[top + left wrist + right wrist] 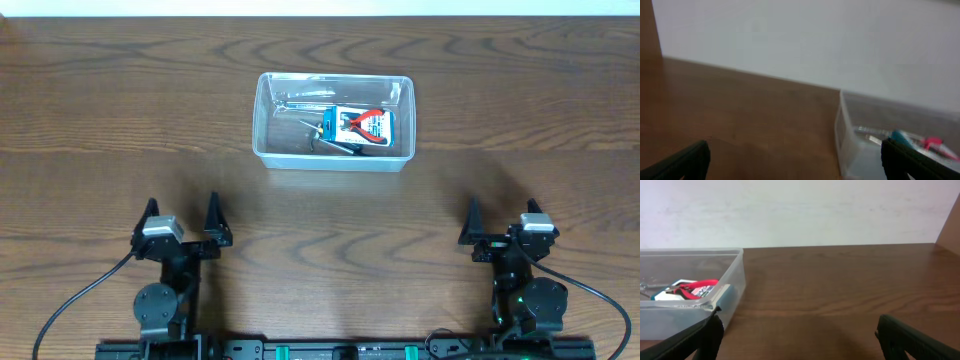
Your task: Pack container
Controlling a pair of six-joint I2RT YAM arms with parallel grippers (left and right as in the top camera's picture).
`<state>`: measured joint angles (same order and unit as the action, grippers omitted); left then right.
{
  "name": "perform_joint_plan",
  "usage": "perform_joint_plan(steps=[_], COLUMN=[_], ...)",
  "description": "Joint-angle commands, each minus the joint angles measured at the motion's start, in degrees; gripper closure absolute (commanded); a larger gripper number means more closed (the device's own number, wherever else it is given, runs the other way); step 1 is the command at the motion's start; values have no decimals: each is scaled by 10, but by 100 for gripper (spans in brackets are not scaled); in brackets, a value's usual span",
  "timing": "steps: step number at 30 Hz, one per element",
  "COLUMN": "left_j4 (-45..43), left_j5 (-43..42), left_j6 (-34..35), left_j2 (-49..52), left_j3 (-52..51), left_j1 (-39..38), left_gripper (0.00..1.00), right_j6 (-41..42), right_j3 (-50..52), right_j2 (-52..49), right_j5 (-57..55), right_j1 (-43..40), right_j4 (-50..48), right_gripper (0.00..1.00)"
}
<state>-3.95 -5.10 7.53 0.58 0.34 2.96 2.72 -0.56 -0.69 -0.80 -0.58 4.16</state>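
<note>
The clear plastic container [268, 118] stands on the wooden table at the back centre. Inside it lie a small blue-and-white box [352, 127], red-handled pliers [368, 122] on top of the box, and some thin metal tools [300, 98]. The container also shows in the left wrist view [844, 132] at right and in the right wrist view [735, 275] at left. My left gripper [184, 222] is open and empty near the front left. My right gripper [503, 222] is open and empty near the front right. Both are well short of the container.
The wooden table [120, 120] stretches wide on all sides of the container. A white wall [800, 210] stands behind the table's far edge. Cables run from both arm bases at the front edge.
</note>
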Motion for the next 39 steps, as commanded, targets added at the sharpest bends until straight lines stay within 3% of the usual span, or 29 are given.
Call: perform_joint_plan(steps=[1,4,39], left_j4=[39,77,75], left_j5=[9,8,-15], left_j6=[1,3,3], left_j2=[-5,-5,-3], left_j3=[-1,-1,-1], left_j1=[3,3,3], left_gripper=[2,2,2], right_j6=[-6,-7,-7], right_j3=[3,3,3], right_j2=[4,4,4], right_j5=[4,4,4], right_j1=[-5,-5,-5], right_j4=[1,1,1], right_gripper=[1,1,1])
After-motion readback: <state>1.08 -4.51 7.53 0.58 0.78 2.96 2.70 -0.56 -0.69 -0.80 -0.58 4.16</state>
